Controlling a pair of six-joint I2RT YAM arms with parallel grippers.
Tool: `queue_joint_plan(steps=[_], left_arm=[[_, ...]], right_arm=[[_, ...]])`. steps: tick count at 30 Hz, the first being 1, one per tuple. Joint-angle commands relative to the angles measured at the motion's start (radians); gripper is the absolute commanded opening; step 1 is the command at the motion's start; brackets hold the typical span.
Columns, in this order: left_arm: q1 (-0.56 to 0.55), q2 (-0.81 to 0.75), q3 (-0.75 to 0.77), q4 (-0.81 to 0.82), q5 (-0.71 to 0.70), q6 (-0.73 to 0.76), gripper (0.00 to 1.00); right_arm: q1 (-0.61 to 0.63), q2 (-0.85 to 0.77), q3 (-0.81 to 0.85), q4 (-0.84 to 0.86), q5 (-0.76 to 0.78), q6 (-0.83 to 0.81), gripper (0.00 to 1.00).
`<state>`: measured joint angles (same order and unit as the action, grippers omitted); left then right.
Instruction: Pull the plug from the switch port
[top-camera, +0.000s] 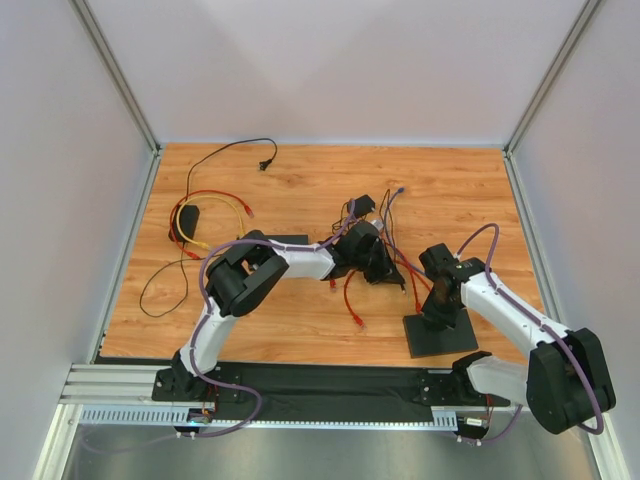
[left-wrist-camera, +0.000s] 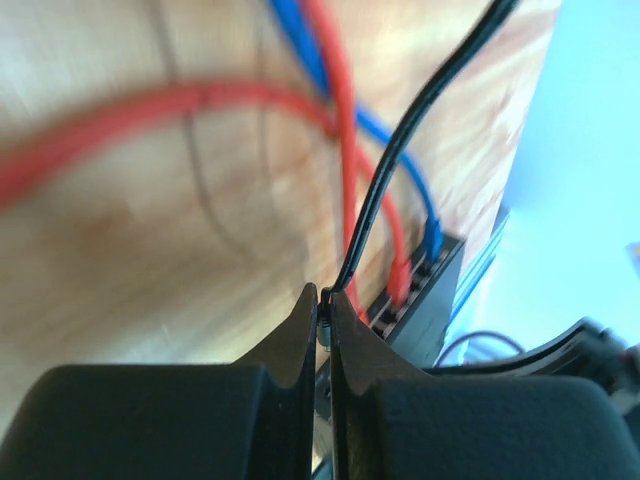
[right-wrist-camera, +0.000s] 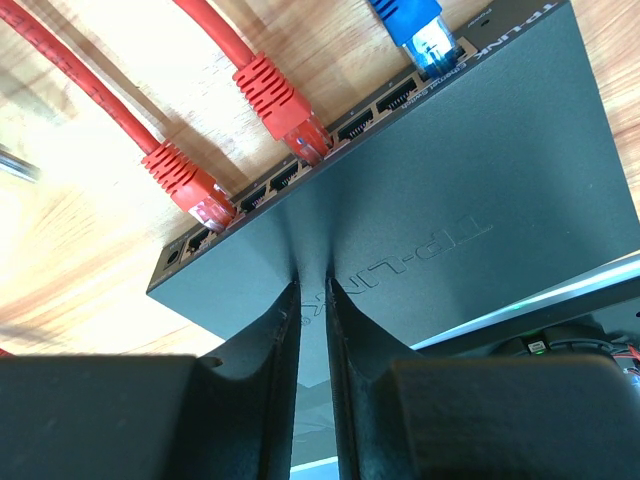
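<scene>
Two arms work over a wooden table (top-camera: 300, 320). Toward the table's 10 o'clock corner lies a tangle of loose cords (top-camera: 205, 215), red, yellow and black, well apart from the action. The left gripper (top-camera: 376, 262) reaches to the centre of the table, among more red and dark leads. In its wrist view its fingers are pressed together, pinching a thin black cable (left-wrist-camera: 420, 110) right at the tips. The cable rises from them toward 1 o'clock. Behind it, blurred red cables (left-wrist-camera: 345, 150) and a blue cable (left-wrist-camera: 300, 50) run down across the wood.

The switch (top-camera: 440, 337), a flat dark box, lies at about 4 o'clock from the left gripper, near the table's front edge. The right gripper (top-camera: 440, 303) stands over it. In the right wrist view its fingers are drawn almost together, with only a thin slit between them. They hold nothing, and their tips sit at the switch's top face, though contact cannot be confirmed.

Three plugs sit in the switch's row of ports, which faces 11 o'clock in that view. The left red plug (right-wrist-camera: 188, 188) is near the row's left end and the middle red plug (right-wrist-camera: 280, 105) is a few ports along. The blue plug (right-wrist-camera: 420, 30) is toward the right end. The ports between them show open.
</scene>
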<state>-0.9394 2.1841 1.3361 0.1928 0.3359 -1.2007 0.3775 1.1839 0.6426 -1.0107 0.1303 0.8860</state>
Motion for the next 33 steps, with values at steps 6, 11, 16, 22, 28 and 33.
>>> queue_joint_plan(steps=[6,11,16,22,28,33], left_arm=[[0.013,-0.064,0.034,-0.09,-0.061,0.101,0.0],[0.034,-0.196,-0.005,-0.225,-0.162,0.263,0.0],[0.085,-0.264,0.035,-0.409,-0.207,0.449,0.0],[0.185,-0.21,0.144,-0.524,-0.121,0.549,0.04],[0.275,-0.035,0.393,-0.7,-0.012,0.638,0.05],[0.333,-0.003,0.426,-0.693,-0.015,0.621,0.07]], right_arm=[[0.009,0.042,-0.077,0.024,0.037,0.002,0.18],[0.009,0.028,-0.072,0.032,0.035,-0.012,0.19],[0.009,0.005,-0.064,0.027,0.035,-0.021,0.19],[0.008,-0.01,-0.04,0.011,0.035,-0.025,0.2],[0.009,-0.044,-0.009,0.017,0.011,-0.025,0.21],[0.009,-0.041,0.005,0.023,-0.026,-0.047,0.22]])
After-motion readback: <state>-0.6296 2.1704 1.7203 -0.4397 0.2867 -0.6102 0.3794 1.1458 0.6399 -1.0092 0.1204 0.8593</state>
